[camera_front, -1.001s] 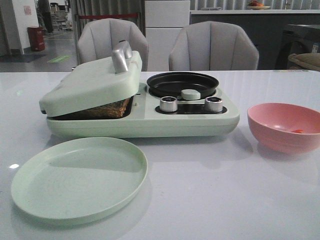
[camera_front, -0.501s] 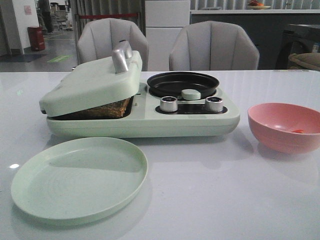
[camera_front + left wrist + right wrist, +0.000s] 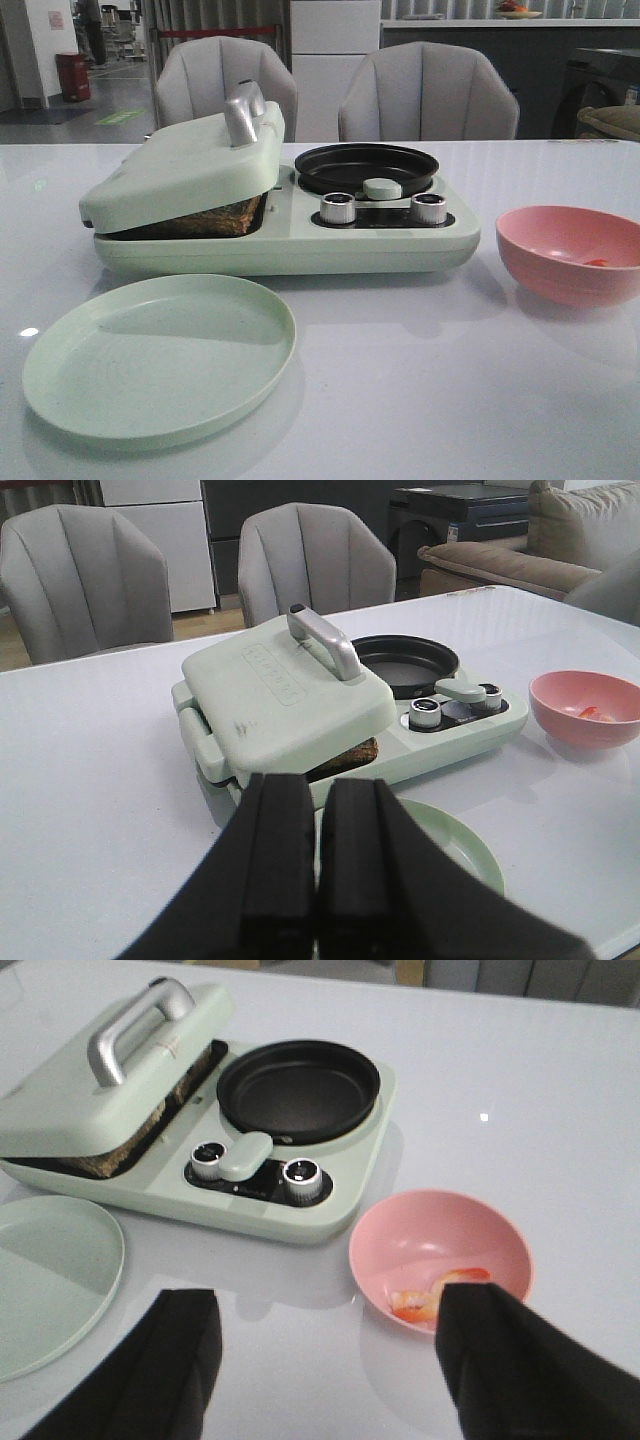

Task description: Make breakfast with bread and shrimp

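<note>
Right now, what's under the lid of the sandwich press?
Bread shows in the gap under the tilted lid: a brown crusted edge. How many slices, and anything further in, is hidden by the lid.

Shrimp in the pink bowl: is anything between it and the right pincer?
Nothing visible. The small orange-pink shrimp lies uncovered in the open pink round bowl, and the right pincer hangs open high above the table, with only air between them.

Glossy white table (image 3: 420, 400); matt green plastic plate (image 3: 160, 355); shiny metal lid handle (image 3: 243, 112); black nonstick pan (image 3: 365, 166).
</note>
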Tool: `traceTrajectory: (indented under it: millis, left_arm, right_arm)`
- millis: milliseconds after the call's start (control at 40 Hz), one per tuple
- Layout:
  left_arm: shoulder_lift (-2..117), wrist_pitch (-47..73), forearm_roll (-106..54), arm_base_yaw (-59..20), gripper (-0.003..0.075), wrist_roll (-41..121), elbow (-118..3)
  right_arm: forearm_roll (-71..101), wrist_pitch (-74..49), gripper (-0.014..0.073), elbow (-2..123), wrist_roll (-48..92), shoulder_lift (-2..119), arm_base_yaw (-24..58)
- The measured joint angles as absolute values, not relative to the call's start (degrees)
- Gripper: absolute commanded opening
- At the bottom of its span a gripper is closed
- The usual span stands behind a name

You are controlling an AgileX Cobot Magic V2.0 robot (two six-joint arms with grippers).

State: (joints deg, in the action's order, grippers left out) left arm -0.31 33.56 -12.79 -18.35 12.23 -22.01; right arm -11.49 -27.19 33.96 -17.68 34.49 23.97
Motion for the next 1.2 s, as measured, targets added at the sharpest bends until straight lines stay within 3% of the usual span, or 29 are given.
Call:
traceTrajectory:
  millis: [225,626,976,1201]
  left_arm:
    - [-0.3,33.6,-12.8,-18.3,0.0112,12.2,-22.0]
    - [-0.3,33.6,-12.8,-18.3,0.0112,12.2,-22.0]
    - [-0.3,33.6,-12.8,-18.3,0.0112,12.2,-22.0]
    - [-0.3,33.6,-12.8,-18.3,0.0112,12.2,-22.0]
  right_arm:
    - [-11.5,-32.3,0.0558,40.9,-21.7,44.5,20.9]
    - [-3.8,-36.1,0.0558,48.7,-21.8,60.5,2.0]
    - [21.1,-36.2,0.0558,51.6,-0.6,74.3,-12.4]
    - [30.8,-33.5,0.0558,54.7,15.2,81.8,-15.3]
